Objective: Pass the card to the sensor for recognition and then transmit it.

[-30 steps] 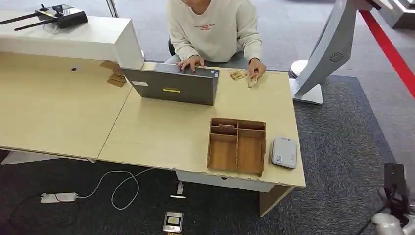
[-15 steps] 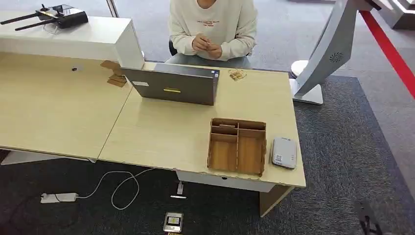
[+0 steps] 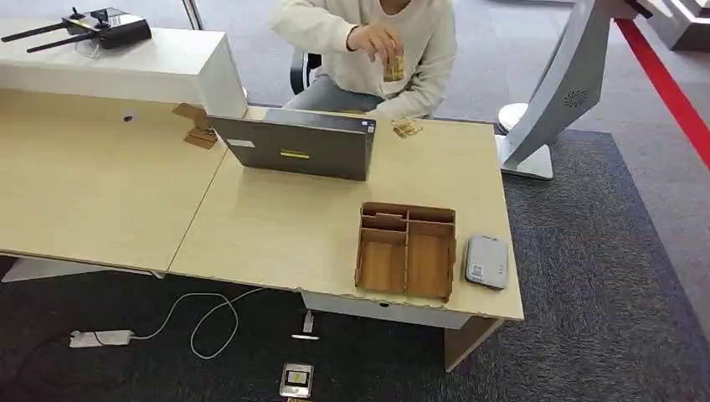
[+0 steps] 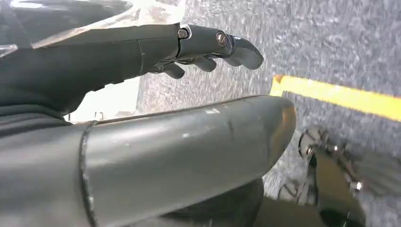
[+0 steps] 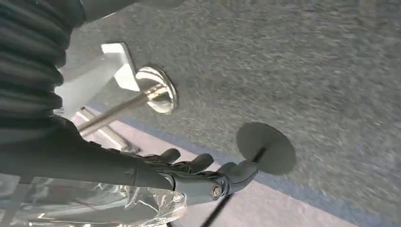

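A person seated behind the desk holds a small tan card (image 3: 393, 65) up in one hand, above the far edge. More tan cards (image 3: 406, 127) lie on the desk beside the laptop. The grey-white sensor (image 3: 486, 261) lies flat at the desk's near right corner, just right of the wooden compartment tray (image 3: 429, 264). My left hand (image 4: 198, 47) hangs over the carpet with its fingers stretched out and nothing in them. My right hand (image 5: 198, 175) also hangs over the floor, fingers loosely apart and holding nothing.
A grey laptop (image 3: 293, 146) stands open toward the person. A raised white counter (image 3: 126, 67) with a black controller (image 3: 100, 29) sits at the far left. A white stand (image 3: 553, 92) rises right of the desk. A power strip (image 3: 100, 337) lies on the carpet.
The person took a card off the desk and lifted it from chest height to above the desk's far edge. My right arm dropped out of the head view's lower right corner.
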`<action>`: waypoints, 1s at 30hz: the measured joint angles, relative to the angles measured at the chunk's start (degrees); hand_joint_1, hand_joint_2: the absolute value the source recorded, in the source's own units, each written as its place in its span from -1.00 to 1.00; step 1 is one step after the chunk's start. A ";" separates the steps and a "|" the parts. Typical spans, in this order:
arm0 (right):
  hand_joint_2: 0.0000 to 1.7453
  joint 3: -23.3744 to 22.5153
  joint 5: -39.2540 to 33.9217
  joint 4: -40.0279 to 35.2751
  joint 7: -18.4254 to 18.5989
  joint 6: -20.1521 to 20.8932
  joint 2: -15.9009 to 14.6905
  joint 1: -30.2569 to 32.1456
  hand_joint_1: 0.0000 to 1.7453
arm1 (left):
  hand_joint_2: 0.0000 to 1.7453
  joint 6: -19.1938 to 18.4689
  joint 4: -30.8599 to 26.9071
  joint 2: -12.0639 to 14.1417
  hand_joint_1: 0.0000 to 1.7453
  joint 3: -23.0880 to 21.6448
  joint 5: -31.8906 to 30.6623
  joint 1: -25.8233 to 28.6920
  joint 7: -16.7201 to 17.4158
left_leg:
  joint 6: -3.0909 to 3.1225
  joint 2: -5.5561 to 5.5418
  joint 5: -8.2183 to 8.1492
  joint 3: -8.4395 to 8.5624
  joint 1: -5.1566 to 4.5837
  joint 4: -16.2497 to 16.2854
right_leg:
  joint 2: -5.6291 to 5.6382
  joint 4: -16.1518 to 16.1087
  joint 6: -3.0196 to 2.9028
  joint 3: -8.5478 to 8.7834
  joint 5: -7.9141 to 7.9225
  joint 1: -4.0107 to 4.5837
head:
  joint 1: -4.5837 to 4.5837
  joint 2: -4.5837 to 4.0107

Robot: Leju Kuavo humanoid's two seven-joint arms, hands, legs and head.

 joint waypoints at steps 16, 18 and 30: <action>1.00 -0.87 -2.69 2.34 1.00 0.52 1.03 3.41 -1.00 | -1.00 4.26 1.66 0.24 -1.00 0.07 1.42 -0.30 0.94 | 0.00 0.06 -0.01 0.05 0.00 0.00 | 0.02 0.00 0.00 0.03 0.00 0.00 | 0.00 0.00; 1.00 -0.98 -2.39 2.45 0.76 0.94 1.01 3.45 -1.00 | -1.00 4.20 1.68 0.48 -1.00 0.07 2.71 -0.20 0.44 | 0.00 0.06 -0.01 0.05 0.00 0.00 | 0.02 0.00 0.00 0.03 0.00 0.00 | 0.00 0.00; 1.00 -0.94 0.19 2.67 0.24 2.32 1.12 1.31 -1.00 | -1.00 0.09 1.68 -0.04 -1.00 0.07 14.88 0.08 -3.78 | 0.00 0.06 0.00 0.09 -0.01 0.00 | 0.02 0.00 0.00 0.09 0.01 0.00 | 0.00 0.00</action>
